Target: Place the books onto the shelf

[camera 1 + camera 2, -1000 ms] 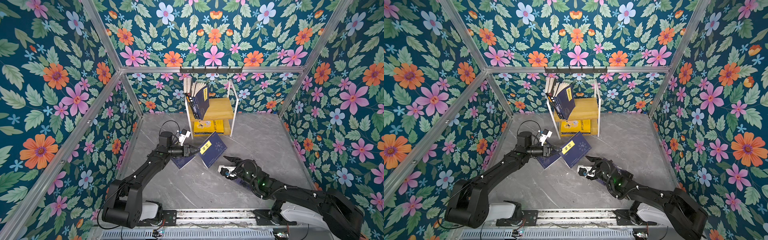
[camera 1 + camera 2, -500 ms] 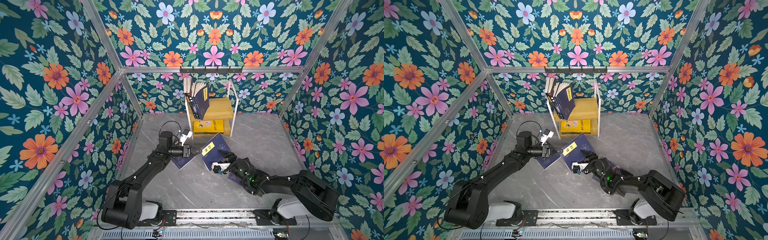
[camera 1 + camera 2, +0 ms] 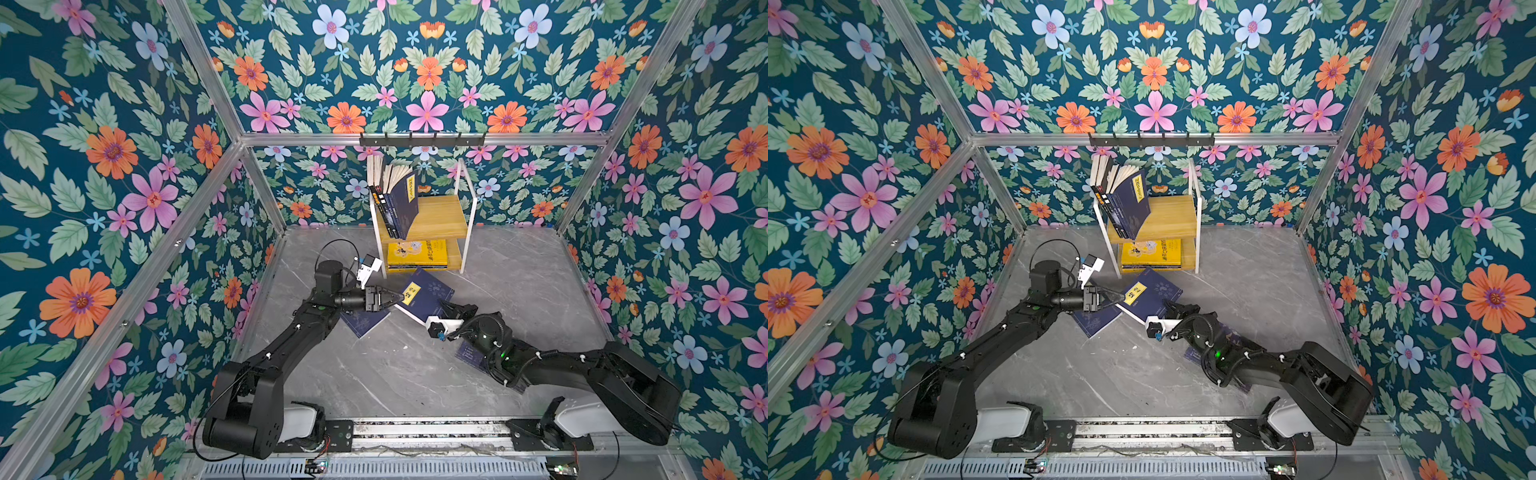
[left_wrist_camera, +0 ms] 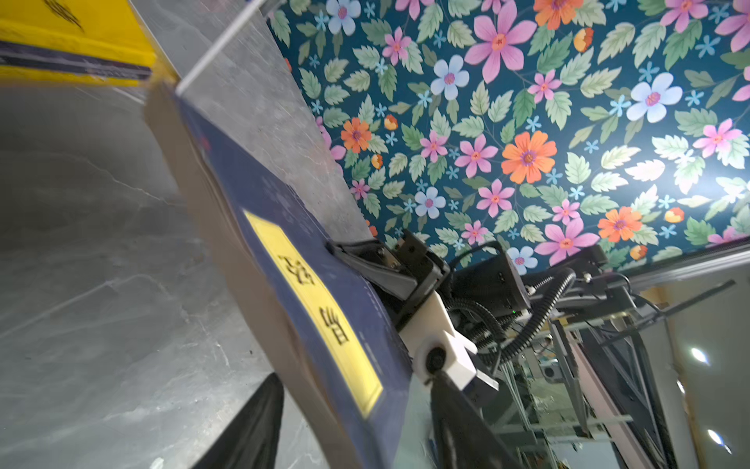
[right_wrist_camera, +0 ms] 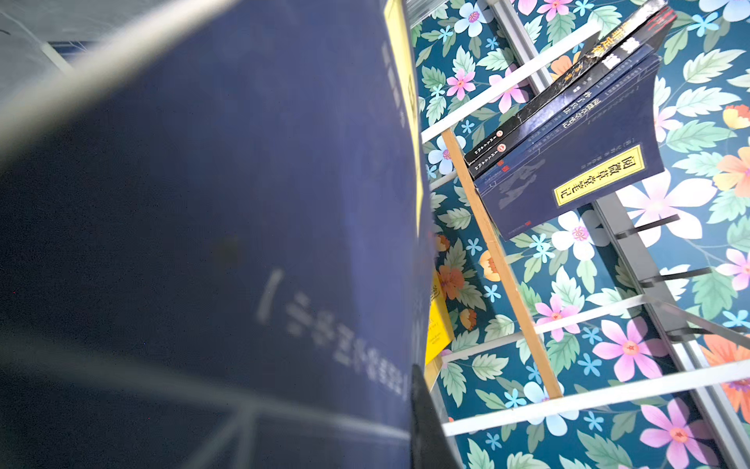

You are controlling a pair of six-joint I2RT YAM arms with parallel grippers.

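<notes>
A navy book with a yellow title label is tilted up off the grey floor in front of the shelf. My right gripper is shut on its lower right edge. My left gripper stands open, its fingers either side of the book's labelled corner with a gap on each side. Several books lean on the shelf's upper board, and a yellow book lies on the lower one. The held book fills most of the right wrist view.
A second navy book lies flat on the floor under my left gripper. Another dark book lies under my right arm. A black hook rail runs along the back wall above the shelf. Flowered walls close in three sides.
My left gripper has opened and let go of the navy book's corner. My right gripper reached in from the right and shut on the book's edge.
</notes>
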